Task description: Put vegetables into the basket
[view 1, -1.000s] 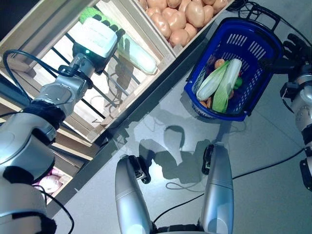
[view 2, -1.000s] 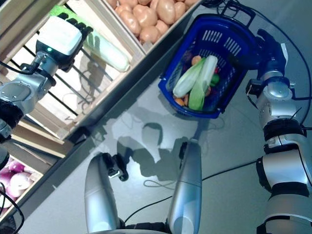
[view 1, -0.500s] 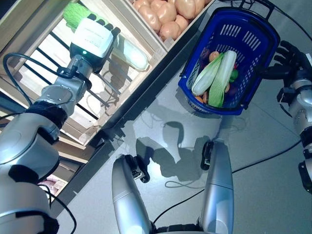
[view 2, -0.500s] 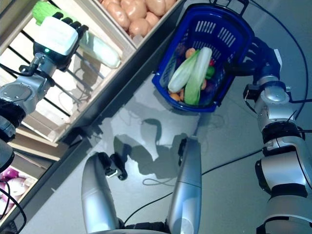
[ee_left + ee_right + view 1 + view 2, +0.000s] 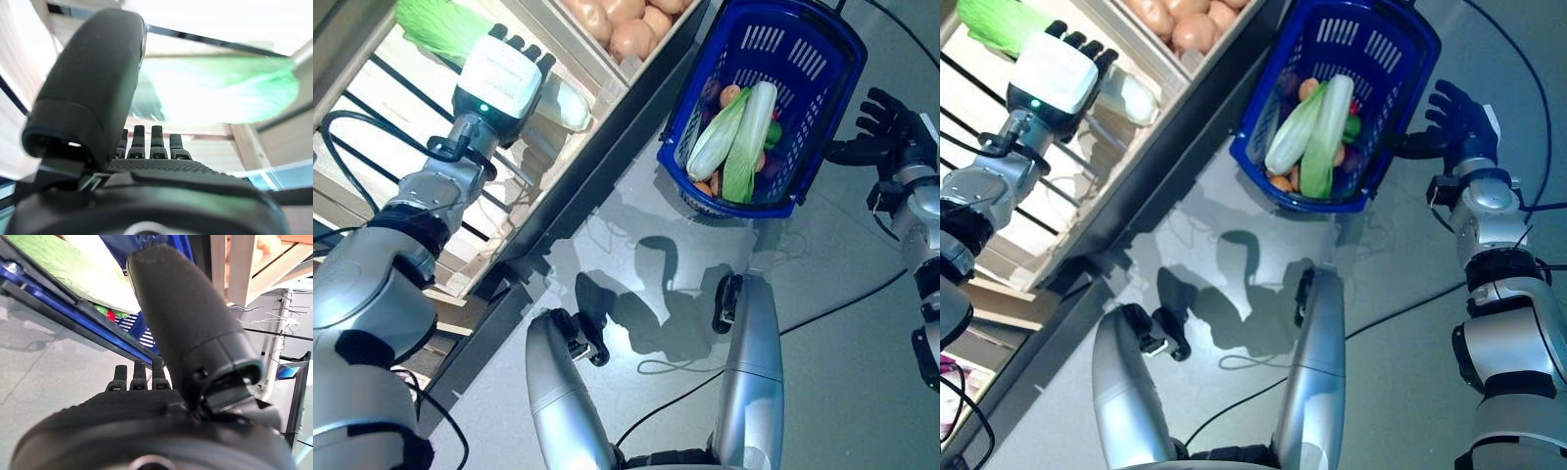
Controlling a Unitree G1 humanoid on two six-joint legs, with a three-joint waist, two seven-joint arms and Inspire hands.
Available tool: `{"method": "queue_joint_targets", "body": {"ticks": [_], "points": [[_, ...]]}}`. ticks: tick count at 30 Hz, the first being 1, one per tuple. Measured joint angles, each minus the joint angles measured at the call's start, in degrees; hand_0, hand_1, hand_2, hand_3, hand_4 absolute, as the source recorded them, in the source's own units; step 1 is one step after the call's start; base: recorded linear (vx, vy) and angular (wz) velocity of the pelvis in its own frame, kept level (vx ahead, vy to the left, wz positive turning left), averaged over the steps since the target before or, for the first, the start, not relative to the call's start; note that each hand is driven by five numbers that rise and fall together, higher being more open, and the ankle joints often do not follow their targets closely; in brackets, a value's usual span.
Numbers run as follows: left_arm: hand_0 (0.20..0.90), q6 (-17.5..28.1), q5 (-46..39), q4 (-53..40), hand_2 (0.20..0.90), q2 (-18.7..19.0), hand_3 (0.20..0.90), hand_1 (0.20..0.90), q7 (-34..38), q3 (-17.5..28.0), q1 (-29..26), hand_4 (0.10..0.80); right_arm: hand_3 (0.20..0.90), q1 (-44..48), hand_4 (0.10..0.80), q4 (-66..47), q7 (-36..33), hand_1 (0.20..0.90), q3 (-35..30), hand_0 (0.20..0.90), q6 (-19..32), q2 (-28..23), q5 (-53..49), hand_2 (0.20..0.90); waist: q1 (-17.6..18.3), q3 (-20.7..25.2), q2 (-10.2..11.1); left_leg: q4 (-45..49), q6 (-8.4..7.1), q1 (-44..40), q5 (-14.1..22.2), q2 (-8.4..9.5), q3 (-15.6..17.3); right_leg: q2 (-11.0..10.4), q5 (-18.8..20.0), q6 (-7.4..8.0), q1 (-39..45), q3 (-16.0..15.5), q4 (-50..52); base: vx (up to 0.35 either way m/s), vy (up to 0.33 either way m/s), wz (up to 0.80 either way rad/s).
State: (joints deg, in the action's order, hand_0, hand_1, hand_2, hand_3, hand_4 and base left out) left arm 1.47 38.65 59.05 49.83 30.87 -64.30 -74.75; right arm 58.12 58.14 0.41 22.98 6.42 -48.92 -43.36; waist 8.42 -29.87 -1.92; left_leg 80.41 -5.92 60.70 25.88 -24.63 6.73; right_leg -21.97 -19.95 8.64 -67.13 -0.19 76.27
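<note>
The blue basket [image 5: 783, 44] stands on the floor at the upper right. Long pale green cabbages [image 5: 744, 132] lie in it over small orange, green and red vegetables. My left hand [image 5: 504, 73] is over a long cabbage [image 5: 435, 22] that lies in the wooden crate at the upper left. Its fingers [image 5: 156, 142] are straight and the hand is open, with the pale green cabbage [image 5: 220, 90] just past them. My right hand [image 5: 1457, 113] is beside the basket's right rim, open with spread fingers, a little apart from it. The rim also shows in the right wrist view [image 5: 73, 316].
The wooden stand [image 5: 607, 78] with its crates runs slantwise across the upper left. Its dark base edge [image 5: 578, 191] meets the grey floor [image 5: 842, 323]. The basket stands close against the stand's corner.
The whole picture has shifted, so the camera has moved. My right hand has drawn a little away from the basket's rim. My left hand stays over the cabbage in the crate.
</note>
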Motion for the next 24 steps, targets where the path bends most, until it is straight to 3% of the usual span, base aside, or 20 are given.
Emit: {"method": "queue_joint_targets", "body": {"ticks": [9,12,18,24], "points": [[0.9,-1.78,0.02,-0.13,0.9,-0.2,0.9,0.9,-2.48,0.09,-1.73,0.8,0.9,-1.37,0.8,-4.02,0.81,0.9,-0.08,0.9,0.29,0.0,0.02,0.9,0.19,-0.03,0.09,3.07,0.26,2.88,0.93,-0.48,-0.44,0.1,0.06,-0.12,-3.39,1.14,2.28,-0.007,0.01,-0.02],[0.9,-2.48,0.03,-0.08,0.9,-0.22,0.9,0.9,-4.01,0.2,-2.81,0.8,0.9,-2.5,0.8,-6.69,0.95,0.9,-0.13,0.9,0.31,-0.01,0.06,0.9,0.18,-0.04,0.15,5.4,0.4,4.76,1.85,-1.41,-1.15,0.5,0.01,-0.26,-5.08,1.33,3.7,-0.014,0.04,-0.12],[0.9,-6.22,0.01,-0.39,0.9,-0.2,0.9,0.9,-9.7,0.72,-5.68,0.8,0.9,-4.45,0.8,-12.01,2.52,0.9,-0.24,0.9,0.31,-0.02,0.04,0.9,1.83,-0.07,0.79,10.54,0.54,8.88,4.01,-2.44,-2.45,0.9,-0.21,-0.37,-9.43,2.71,7.4,0.007,0.039,-0.1],[0.9,-6.92,0.0,0.09,0.9,-0.12,0.9,0.9,-14.72,2.66,-6.27,0.8,0.9,-6.79,0.8,-15.47,3.12,0.9,-1.05,0.9,0.31,-0.14,0.05,0.9,2.42,-0.03,0.89,12.81,0.61,9.79,5.2,-3.28,-3.46,1.05,-0.33,-0.51,-10.84,2.89,9.15,0.007,0.012,-0.1]]}}
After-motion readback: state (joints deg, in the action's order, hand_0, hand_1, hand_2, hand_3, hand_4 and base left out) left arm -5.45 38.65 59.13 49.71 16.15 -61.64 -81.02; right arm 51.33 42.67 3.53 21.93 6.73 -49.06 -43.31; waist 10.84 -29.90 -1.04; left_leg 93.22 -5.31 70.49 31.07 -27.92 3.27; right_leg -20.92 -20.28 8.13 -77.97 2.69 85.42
